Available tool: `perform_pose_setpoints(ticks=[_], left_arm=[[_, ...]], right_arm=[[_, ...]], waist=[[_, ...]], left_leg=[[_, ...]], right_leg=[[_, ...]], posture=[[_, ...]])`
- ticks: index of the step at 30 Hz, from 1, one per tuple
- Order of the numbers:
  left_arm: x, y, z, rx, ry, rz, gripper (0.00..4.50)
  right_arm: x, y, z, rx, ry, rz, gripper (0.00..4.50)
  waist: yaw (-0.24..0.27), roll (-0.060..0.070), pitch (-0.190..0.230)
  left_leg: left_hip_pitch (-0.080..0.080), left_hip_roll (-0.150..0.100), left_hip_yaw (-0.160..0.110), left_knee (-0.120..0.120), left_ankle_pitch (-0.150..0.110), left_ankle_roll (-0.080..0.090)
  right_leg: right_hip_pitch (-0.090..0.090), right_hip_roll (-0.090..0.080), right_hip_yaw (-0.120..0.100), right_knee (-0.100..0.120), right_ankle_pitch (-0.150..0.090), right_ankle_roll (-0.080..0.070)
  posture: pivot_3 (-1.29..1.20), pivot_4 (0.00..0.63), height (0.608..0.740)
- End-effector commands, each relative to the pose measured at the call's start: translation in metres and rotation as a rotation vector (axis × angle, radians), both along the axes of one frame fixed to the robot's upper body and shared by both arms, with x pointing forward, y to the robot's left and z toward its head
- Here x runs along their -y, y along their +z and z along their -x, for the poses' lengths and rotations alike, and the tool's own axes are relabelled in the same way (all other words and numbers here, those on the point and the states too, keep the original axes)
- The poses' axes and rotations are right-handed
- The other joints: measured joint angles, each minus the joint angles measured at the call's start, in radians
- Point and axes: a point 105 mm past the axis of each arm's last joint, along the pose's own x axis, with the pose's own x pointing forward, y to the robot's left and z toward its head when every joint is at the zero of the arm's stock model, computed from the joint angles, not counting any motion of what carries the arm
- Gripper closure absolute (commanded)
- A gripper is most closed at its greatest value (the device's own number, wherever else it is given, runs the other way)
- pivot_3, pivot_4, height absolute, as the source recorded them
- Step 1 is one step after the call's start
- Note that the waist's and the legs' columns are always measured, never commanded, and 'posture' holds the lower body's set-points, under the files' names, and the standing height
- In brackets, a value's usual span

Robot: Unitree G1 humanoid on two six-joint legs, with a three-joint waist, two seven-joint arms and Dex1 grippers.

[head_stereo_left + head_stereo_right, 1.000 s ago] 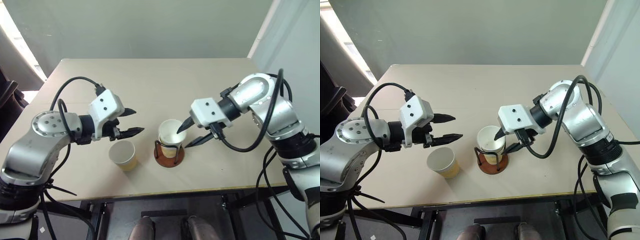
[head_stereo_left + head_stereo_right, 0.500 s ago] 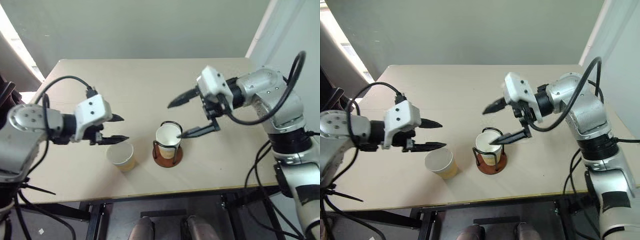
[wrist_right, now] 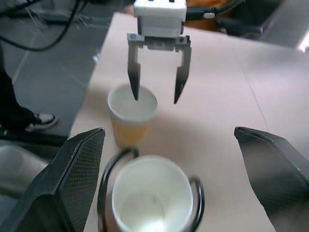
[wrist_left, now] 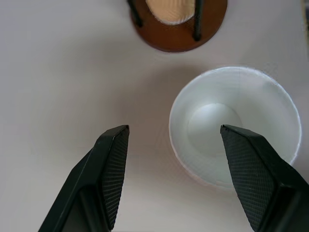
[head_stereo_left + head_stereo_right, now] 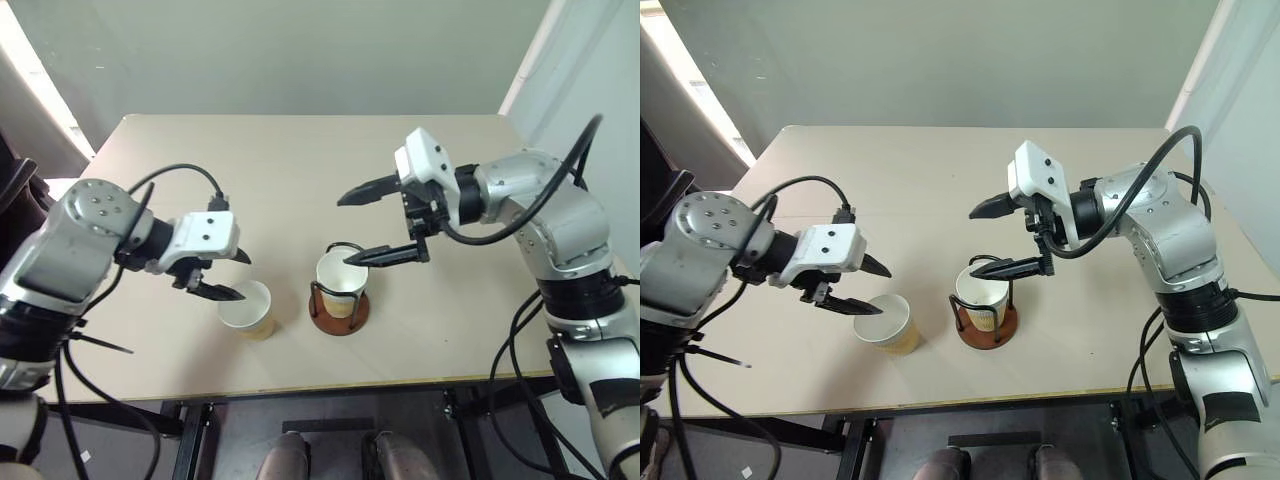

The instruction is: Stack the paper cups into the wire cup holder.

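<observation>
Two paper cups [image 5: 246,309] are visible on the table [image 5: 300,150], both toward its near edge and roughly midway between its left and right edges. One cup stands loose and upright on the bare table surface, mouth up, white inside, tan outside. The other cup [image 5: 341,275] sits upright inside the wire cup holder [image 5: 339,305], whose dark wire loops rise around it from a round reddish-brown base. The loose cup stands just beside the holder, on its left, apart from it; whether more than one cup is nested in the holder cannot be told.

Left tool [image 5: 233,276]: fingers spread wide, pointing down and toward the holder, gripping nothing. It hangs over the loose cup's left rim; in the left wrist view one finger [image 4: 251,169] overlaps the cup's rim while the other [image 4: 108,169] lies over bare table beside it. Whether the finger touches the rim cannot be told.

Right tool [image 5: 362,224]: fingers spread wide, pointing toward the left edge of the table and slightly down, gripping nothing. It hangs above the holder, its lower finger [image 5: 385,257] well above the rim of the seated cup and its upper finger [image 5: 368,189] well clear above the table. The right wrist view looks down past both fingers onto the seated cup [image 3: 152,200], with the loose cup [image 3: 132,113] and the left tool [image 3: 155,70] beyond it.
</observation>
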Motion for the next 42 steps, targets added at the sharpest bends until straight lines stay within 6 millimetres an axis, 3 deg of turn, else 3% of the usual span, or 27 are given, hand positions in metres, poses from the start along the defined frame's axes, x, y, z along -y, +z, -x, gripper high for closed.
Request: perform_pose_setpoints(ticks=[1, 4, 7, 14, 15, 19, 22, 27, 30, 32, 34, 42], left_arm=[[-0.001, -0.003, -0.006, 0.001, -0.022, -0.049, 1.26], [-0.004, -0.013, -0.011, -0.040, -0.025, -0.064, 1.26], [-0.005, -0.014, -0.016, -0.044, -0.027, -0.067, 1.85], [-0.003, -0.008, -0.016, -0.044, -0.058, -0.061, 4.32], [-0.002, -0.007, -0.015, -0.044, -0.062, -0.056, 4.46], [-0.001, -0.006, -0.010, -0.058, -0.080, -0.038, 4.46], [0.005, 0.012, -0.010, -0.023, -0.094, 0.038, 4.46], [0.015, 0.071, -0.020, 0.126, -0.125, 0.164, 4.46], [0.037, 0.116, -0.019, 0.218, -0.221, 0.263, 4.46], [0.055, 0.129, -0.013, 0.206, -0.301, 0.325, 4.46], [0.067, 0.131, -0.007, 0.174, -0.360, 0.345, 4.46], [0.105, 0.107, -0.012, 0.108, -0.503, 0.255, 4.46]], right_arm=[[0.002, 0.013, 0.006, 0.067, -0.003, -0.011, 0.04], [0.005, 0.013, 0.005, 0.079, -0.025, -0.003, 0.04], [0.011, 0.012, 0.004, 0.087, -0.050, 0.012, 0.00], [0.017, 0.010, 0.012, 0.048, -0.041, 0.030, 0.00], [0.020, 0.008, 0.017, 0.028, -0.022, 0.047, 0.00], [0.029, 0.004, 0.030, -0.029, 0.022, 0.078, 0.00], [0.036, 0.008, 0.031, -0.048, 0.017, 0.062, 0.00], [0.055, 0.022, 0.031, -0.060, -0.028, 0.014, 0.00], [0.069, 0.026, 0.034, -0.075, -0.061, 0.005, 0.00], [0.073, 0.025, 0.035, -0.080, -0.080, 0.010, 0.00], [0.076, 0.027, 0.035, -0.080, -0.099, 0.005, 0.00], [0.088, 0.031, 0.033, -0.071, -0.191, -0.033, 0.00]], waist=[[-0.002, 0.000, 0.000], [-0.004, 0.000, 0.000], [-0.003, 0.000, 0.000], [-0.003, 0.000, 0.000], [-0.003, 0.000, 0.000], [0.000, 0.000, 0.000], [0.000, 0.000, 0.000], [0.006, -0.001, 0.000], [0.015, -0.001, 0.000], [0.013, 0.000, 0.000], [0.012, 0.000, 0.000], [0.013, 0.000, 0.000]], left_leg=[[0.000, 0.000, 0.000, 0.000, 0.000, 0.000], [0.000, 0.000, 0.000, 0.000, 0.000, 0.000], [0.000, 0.000, 0.000, 0.000, 0.000, 0.000], [-0.001, 0.000, 0.000, 0.001, 0.001, 0.001], [-0.001, 0.000, 0.000, 0.001, 0.001, 0.001], [-0.001, 0.000, 0.001, 0.001, 0.001, 0.001], [-0.001, 0.000, 0.001, 0.001, 0.001, 0.002], [-0.003, 0.000, 0.001, 0.002, 0.002, 0.003], [-0.005, 0.000, 0.000, 0.003, 0.003, 0.004], [-0.005, 0.000, 0.001, 0.002, 0.002, 0.005], [-0.005, 0.000, 0.002, 0.003, 0.002, 0.006], [-0.009, 0.000, 0.003, 0.011, 0.001, 0.009]], right_leg=[[0.000, 0.000, 0.000, 0.000, 0.000, 0.000], [0.000, 0.000, 0.000, 0.000, 0.000, 0.001], [0.000, 0.001, 0.000, 0.000, 0.001, 0.001], [0.000, 0.000, 0.000, -0.001, 0.001, 0.002], [0.000, 0.000, 0.000, -0.001, 0.001, 0.003], [0.001, 0.001, 0.000, -0.001, 0.001, 0.004], [0.001, 0.001, 0.001, -0.001, 0.001, 0.004], [0.001, 0.001, 0.000, -0.002, 0.003, 0.006], [0.001, 0.001, 0.000, -0.005, 0.004, 0.008], [0.003, 0.000, 0.001, -0.011, 0.006, 0.011], [0.005, 0.000, 0.002, -0.015, 0.007, 0.013], [0.005, 0.000, 0.002, -0.016, 0.008, 0.017]], posture=[[0.00, 0.150, 0.740], [0.00, 0.150, 0.740], [0.00, 0.150, 0.740], [0.00, 0.150, 0.740], [0.00, 0.150, 0.740], [0.00, 0.150, 0.740], [0.00, 0.150, 0.740], [0.00, 0.150, 0.740], [0.00, 0.150, 0.740], [0.00, 0.150, 0.740], [0.00, 0.150, 0.740], [0.00, 0.150, 0.740]])
